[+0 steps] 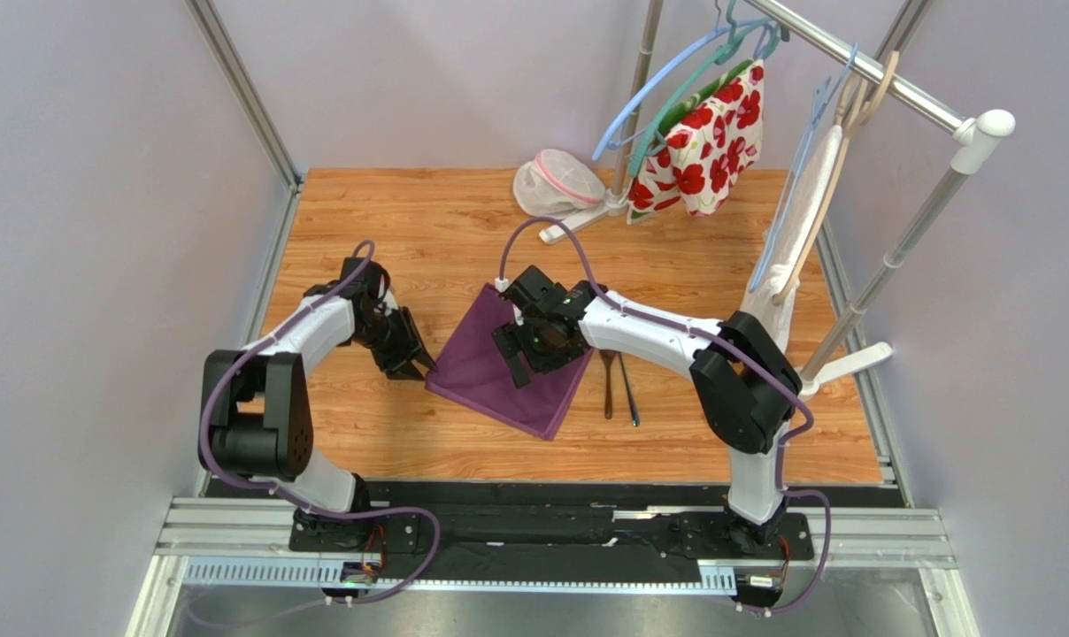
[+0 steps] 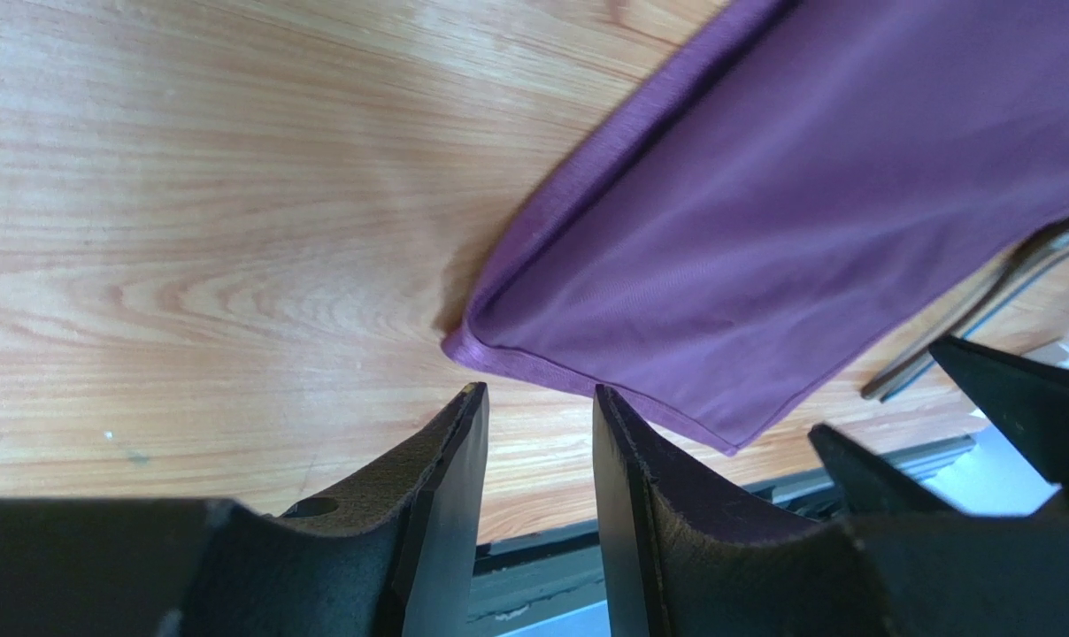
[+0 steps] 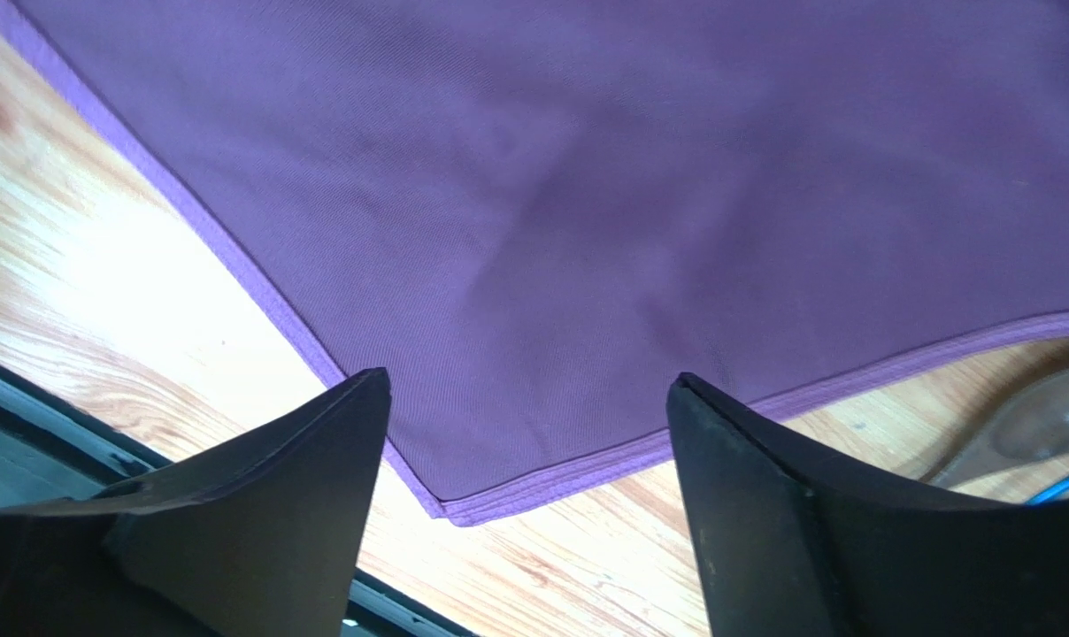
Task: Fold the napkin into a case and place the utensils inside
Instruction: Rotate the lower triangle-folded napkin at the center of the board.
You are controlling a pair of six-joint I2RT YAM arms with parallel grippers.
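The folding has not begun, as I judge it. The napkin [image 1: 511, 369] lies flat on the surface [image 1: 367, 226] as an open square turned cornerwise, in the middle of the top view. The utensils [image 1: 617, 385] lie side by side just off its 3 o'clock edge, outside the cloth.

The left gripper [image 1: 416, 358] sits low at the napkin's 9 o'clock corner. Its jaws stand a narrow gap apart and hold nothing. The right gripper [image 1: 516, 356] hangs over the cloth with its jaws spread wide, also holding nothing.

The step in hand looks like taking hold for the first fold. That calls for each arm to drop onto a corner or hem, pinch one layer only, and carry it across without dragging the cloth onto the utensils.

The left wrist view shows what the top view hides: the corner lies just ahead of the fingertips [image 2: 471, 405], not between them. The cloth edge there may be a hem or a doubled layer; I cannot tell which. The right wrist view shows the 6 o'clock corner lying in line with the gap between its fingers [image 3: 354, 412], a line-up the top view does not show.
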